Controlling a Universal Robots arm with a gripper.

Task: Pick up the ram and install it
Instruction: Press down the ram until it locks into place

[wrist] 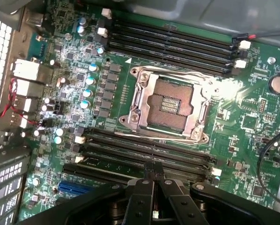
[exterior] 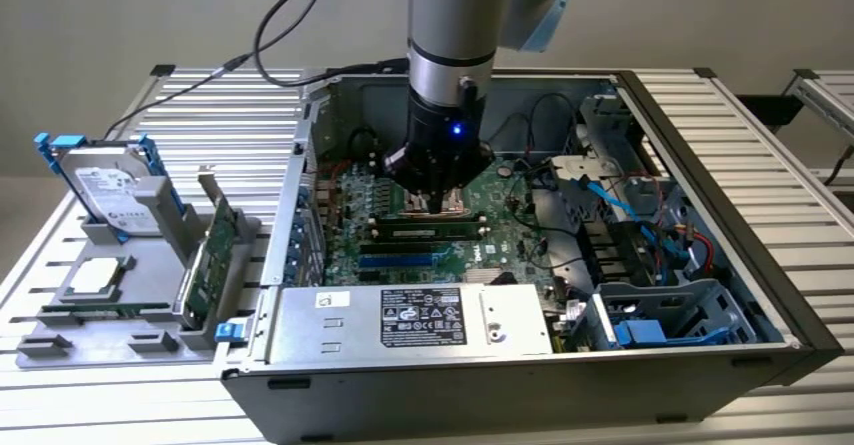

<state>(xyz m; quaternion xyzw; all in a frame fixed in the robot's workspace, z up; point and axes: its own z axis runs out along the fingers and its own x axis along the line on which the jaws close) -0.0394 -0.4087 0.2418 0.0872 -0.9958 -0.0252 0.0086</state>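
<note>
Open computer case (exterior: pixel 507 400) lying on its side on the slatted desk (exterior: pixel 767 125), with the arm reaching down into it. The side panel is off and the motherboard (wrist: pixel 252 126) faces upward, so the memory slots can be reached straight from above. The landmark is the bare processor socket (wrist: pixel 165 105) at the centre of the board. Two banks of long black slots flank it, one on either side.

The ram (exterior: pixel 427 231) stands on edge in the bank on the socket's side towards the power supply (exterior: pixel 414 320). It is upright and runs parallel to the slots, with its labelled side facing the power supply. It appears to sit in a slot and not above it. Whether it is fully seated and latched cannot be judged from here.

The end effector (exterior: pixel 434 205) hangs over the socket's edge, directly above that same bank. In the wrist view the end effector (wrist: pixel 154 171) has its two fingers (wrist: pixel 142 197) closed flat against each other, with no gap and nothing visibly clamped between them. Their joined tips point down at the slot line. This posture suits pushing on the stick's top edge better than carrying it, though actual contact is hidden.

Well away from the socket, outside the case, a grey tray (exterior: pixel 80 350) holds spare parts upright in its grooves. Among them are a hard drive (exterior: pixel 114 190) and a wider green card (exterior: pixel 214 255).
</note>
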